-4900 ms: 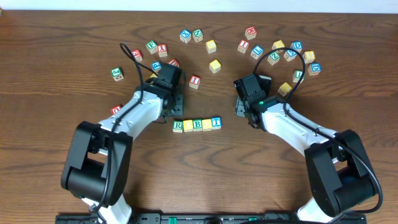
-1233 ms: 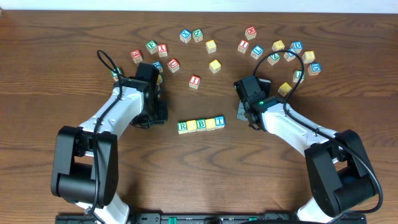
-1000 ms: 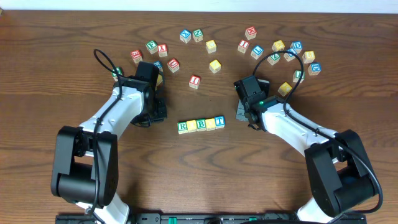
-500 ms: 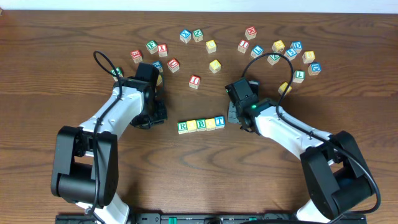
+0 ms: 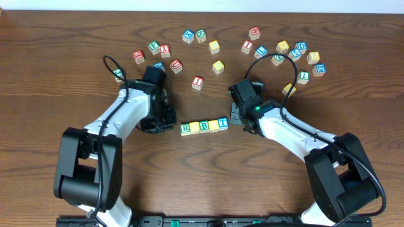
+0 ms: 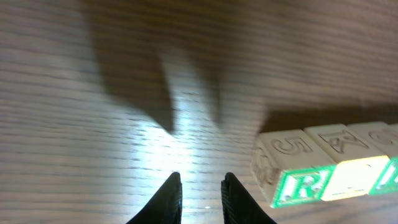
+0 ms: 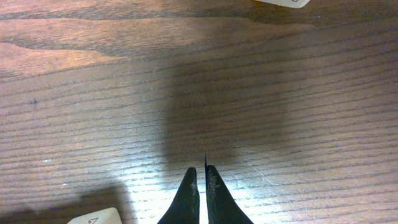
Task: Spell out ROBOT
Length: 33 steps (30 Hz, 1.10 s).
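Note:
Five cubes stand in a row at mid-table: green R (image 5: 185,128), a yellow top (image 5: 194,127), green B (image 5: 204,127), a second yellow top (image 5: 213,125) and blue T (image 5: 222,123). My left gripper (image 5: 165,120) hangs low just left of the R end. In the left wrist view the left gripper (image 6: 200,190) has its jaws a narrow gap apart with only bare wood between them, and the R cube (image 6: 300,185) lies to the right. My right gripper (image 5: 235,117) sits just right of the T. In the right wrist view the right gripper (image 7: 201,183) is shut and empty.
Loose lettered cubes lie along the far side: a red I (image 5: 197,81), plain yellow ones (image 5: 218,66) (image 5: 214,46), a group at upper left (image 5: 154,47) and a cluster at upper right (image 5: 297,53). A cube corner (image 7: 93,218) shows beside my right fingers.
The right arm has swung left to the T end of the row. The left gripper has shifted toward the near edge, beside the R end, and its jaws have narrowed a little.

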Each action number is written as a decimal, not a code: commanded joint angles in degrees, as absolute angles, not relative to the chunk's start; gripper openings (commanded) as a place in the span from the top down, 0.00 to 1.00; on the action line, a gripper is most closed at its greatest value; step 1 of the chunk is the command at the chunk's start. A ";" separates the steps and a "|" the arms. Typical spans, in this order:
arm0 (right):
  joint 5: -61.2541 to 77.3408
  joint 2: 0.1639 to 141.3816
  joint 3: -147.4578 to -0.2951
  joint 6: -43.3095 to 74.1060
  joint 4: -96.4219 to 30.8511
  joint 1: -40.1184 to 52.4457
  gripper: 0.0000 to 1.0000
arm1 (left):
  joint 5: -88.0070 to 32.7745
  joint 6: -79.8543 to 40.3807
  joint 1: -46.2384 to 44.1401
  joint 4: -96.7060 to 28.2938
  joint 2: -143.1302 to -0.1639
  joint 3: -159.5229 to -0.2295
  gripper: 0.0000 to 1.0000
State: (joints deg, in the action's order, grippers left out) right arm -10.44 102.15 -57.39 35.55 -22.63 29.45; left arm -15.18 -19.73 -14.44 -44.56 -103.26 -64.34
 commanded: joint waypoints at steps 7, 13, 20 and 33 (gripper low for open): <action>-7.86 100.60 -58.28 35.53 -22.26 29.67 0.99 | -16.03 -20.23 -16.32 -44.73 -102.00 -65.60 0.78; -5.34 100.60 -58.28 35.53 -21.58 29.67 0.99 | -16.05 -20.23 -16.32 -44.75 -102.00 -65.60 0.78; -3.88 100.60 -58.28 35.48 -21.58 29.74 0.99 | -16.05 -20.23 -16.32 -44.75 -102.00 -65.60 0.78; -0.36 100.60 -58.28 35.05 -21.63 29.74 0.99 | -16.05 -20.25 -16.32 -44.95 -102.00 -65.60 0.78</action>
State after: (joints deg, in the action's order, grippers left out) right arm -1.80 102.15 -57.39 35.51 -21.63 29.45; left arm -15.81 -19.73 -16.29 -44.56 -103.26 -64.34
